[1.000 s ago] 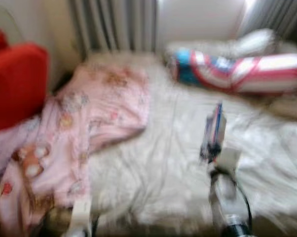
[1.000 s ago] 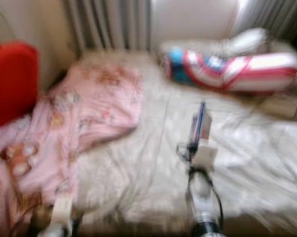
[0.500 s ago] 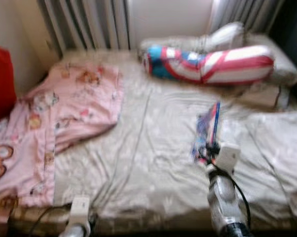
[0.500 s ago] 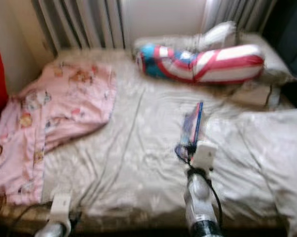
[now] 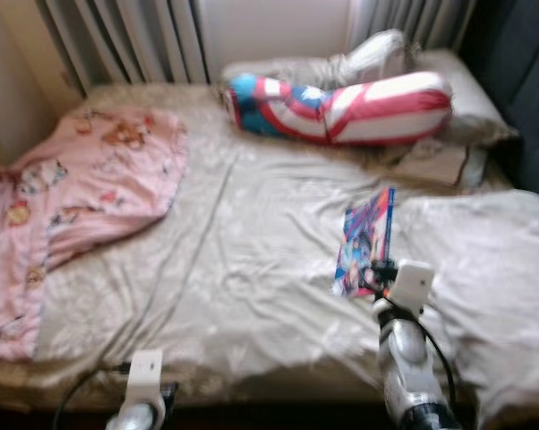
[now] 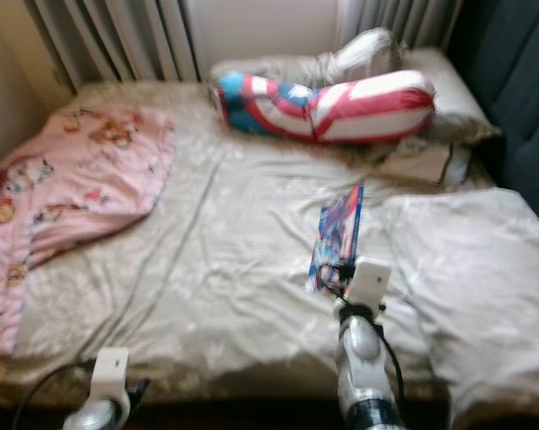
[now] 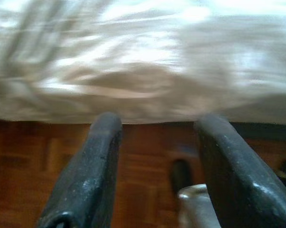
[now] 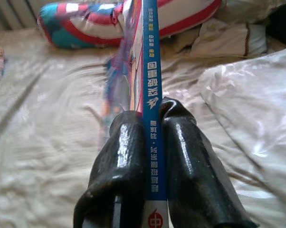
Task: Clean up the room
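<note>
Over the rumpled beige bed (image 5: 252, 269), with the striped bolster (image 5: 341, 103) beyond our right gripper (image 8: 152, 123), we pinch the book (image 8: 147, 61) by its spine and should keep it upright while carrying; our left gripper (image 7: 155, 142) hangs spread.

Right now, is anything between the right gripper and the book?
No. The right gripper is shut on the book, fingers pressed on both sides of its spine, holding it on edge above the bed.

right tool (image 6: 334, 269) gripping book (image 6: 337, 235), bed (image 6: 225, 269)
</note>
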You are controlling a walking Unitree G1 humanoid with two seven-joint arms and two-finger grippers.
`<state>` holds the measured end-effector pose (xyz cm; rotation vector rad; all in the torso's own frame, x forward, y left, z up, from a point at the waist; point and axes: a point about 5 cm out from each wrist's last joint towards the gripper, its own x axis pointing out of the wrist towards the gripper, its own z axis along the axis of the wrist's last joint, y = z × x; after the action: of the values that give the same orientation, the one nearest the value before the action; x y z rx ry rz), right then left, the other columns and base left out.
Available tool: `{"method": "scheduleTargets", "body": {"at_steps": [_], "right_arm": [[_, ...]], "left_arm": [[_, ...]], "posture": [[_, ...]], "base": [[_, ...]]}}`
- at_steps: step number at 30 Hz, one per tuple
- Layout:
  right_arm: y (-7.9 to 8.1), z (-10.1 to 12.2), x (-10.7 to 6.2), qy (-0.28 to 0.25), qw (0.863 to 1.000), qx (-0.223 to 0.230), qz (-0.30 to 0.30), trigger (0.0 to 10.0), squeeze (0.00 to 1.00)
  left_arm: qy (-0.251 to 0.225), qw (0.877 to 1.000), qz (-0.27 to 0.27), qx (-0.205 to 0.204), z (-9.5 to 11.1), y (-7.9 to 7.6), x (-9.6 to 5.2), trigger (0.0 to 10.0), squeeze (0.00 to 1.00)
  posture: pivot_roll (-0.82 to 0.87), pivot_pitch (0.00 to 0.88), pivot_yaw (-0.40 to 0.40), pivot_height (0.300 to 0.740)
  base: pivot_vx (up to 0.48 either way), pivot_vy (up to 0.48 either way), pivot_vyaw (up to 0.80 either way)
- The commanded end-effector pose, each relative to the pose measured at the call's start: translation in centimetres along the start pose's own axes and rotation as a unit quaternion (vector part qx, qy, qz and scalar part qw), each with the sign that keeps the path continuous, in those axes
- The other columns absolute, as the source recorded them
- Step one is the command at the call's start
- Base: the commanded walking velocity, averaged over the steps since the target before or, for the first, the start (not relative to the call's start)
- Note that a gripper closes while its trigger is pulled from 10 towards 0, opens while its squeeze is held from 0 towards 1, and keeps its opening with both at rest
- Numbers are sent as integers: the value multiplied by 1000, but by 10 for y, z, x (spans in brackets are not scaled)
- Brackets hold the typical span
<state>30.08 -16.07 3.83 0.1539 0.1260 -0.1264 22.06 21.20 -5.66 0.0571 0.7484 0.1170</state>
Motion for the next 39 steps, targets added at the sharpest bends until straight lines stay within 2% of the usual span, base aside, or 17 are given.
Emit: {"method": "scheduleTargets", "body": {"at_steps": [1,18,39], "right_arm": [[5,12,5,-26,1000,2,7,10000,0],[11,5,3,-7,999,-12,41,10000,0],[12,3,3,5,999,-26,44,10000,0]], "left_arm": [[8,1000,1,-2,-7,2,-2,10000,0],[13,1000,2,-13,-8,2,-2,10000,0],[21,1000,-6,-15,-12,-1,-3,10000,0]], "posture": [[-77,72,6,740],[-80,70,4,740],[-93,47,0,740]], "base": [[0,0,0],[0,0,0],[0,0,0]]}}
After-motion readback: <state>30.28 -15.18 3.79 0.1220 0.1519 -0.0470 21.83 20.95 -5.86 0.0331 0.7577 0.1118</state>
